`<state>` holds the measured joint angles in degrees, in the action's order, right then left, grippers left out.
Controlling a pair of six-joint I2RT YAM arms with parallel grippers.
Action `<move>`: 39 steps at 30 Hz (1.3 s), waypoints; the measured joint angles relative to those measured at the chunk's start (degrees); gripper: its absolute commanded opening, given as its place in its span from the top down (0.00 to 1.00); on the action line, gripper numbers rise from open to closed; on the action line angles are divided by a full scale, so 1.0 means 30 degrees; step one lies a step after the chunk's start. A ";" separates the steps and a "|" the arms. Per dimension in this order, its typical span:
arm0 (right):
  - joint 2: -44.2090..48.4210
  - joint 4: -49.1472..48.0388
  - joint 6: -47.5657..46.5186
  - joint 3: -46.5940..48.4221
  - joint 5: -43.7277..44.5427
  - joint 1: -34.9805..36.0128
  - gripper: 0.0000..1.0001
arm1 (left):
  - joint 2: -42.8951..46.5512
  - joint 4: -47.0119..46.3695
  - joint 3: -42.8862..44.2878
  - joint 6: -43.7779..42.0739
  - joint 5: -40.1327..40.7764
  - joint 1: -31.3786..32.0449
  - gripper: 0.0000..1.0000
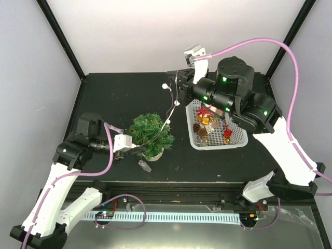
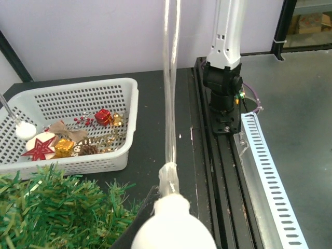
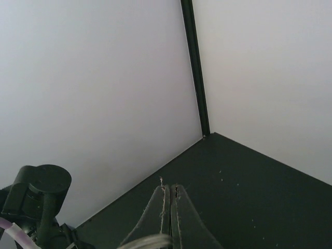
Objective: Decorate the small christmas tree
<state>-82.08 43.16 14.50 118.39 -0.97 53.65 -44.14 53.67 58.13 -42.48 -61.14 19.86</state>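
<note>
The small christmas tree (image 1: 150,132) stands bushy and green at the table's middle left, and its needles (image 2: 46,207) fill the lower left of the left wrist view. A light string (image 1: 170,111) of clear wire with white bulbs runs over the tree. My left gripper (image 1: 130,147) is beside the tree's left side, shut on the string's end. That end's white bulb (image 2: 174,225) hides most of the jaws, with the wire (image 2: 171,78) leading away. My right gripper (image 1: 180,85) is raised behind the tree, its fingers (image 3: 181,212) pressed shut with a strand of the wire (image 3: 150,241) near their root.
A white mesh basket (image 1: 236,139) to the right of the tree holds red, gold and pinecone ornaments (image 2: 62,142). A small clear piece (image 1: 144,166) lies on the table in front of the tree. The right arm reaches over the basket. Black frame posts stand at the back corners.
</note>
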 measured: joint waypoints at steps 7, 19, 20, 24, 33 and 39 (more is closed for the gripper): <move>-0.0670 0.0466 -0.0539 0.2047 0.0605 0.0000 0.99 | 0.0503 0.1129 0.0000 -0.1093 -0.0503 -0.1712 0.98; -0.3264 0.1829 -0.1566 0.3483 0.2674 0.0000 0.99 | 0.0750 0.1960 -0.0692 -0.1996 -0.0036 -0.3002 0.98; -0.3519 0.1996 -0.1676 0.3643 0.2841 0.0000 0.99 | 0.0750 0.1960 -0.0721 -0.1989 0.0109 -0.3104 0.98; -0.4124 0.2346 -0.1872 0.4182 0.3315 0.0000 0.99 | 0.0750 0.1603 -0.0729 -0.1800 0.0823 -0.3373 0.98; -0.4262 0.2492 -0.2033 0.4393 0.4146 0.0000 0.99 | 0.0714 0.0408 -0.0714 -0.0597 0.2798 -0.3519 0.98; -0.4758 0.2499 -0.2244 0.4408 0.4765 0.0000 0.99 | 0.0714 -0.0393 -0.0714 0.0124 0.4175 -0.3803 0.98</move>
<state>-96.36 50.65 7.77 131.61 13.32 53.65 -42.00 52.49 55.99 -42.11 -48.62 8.45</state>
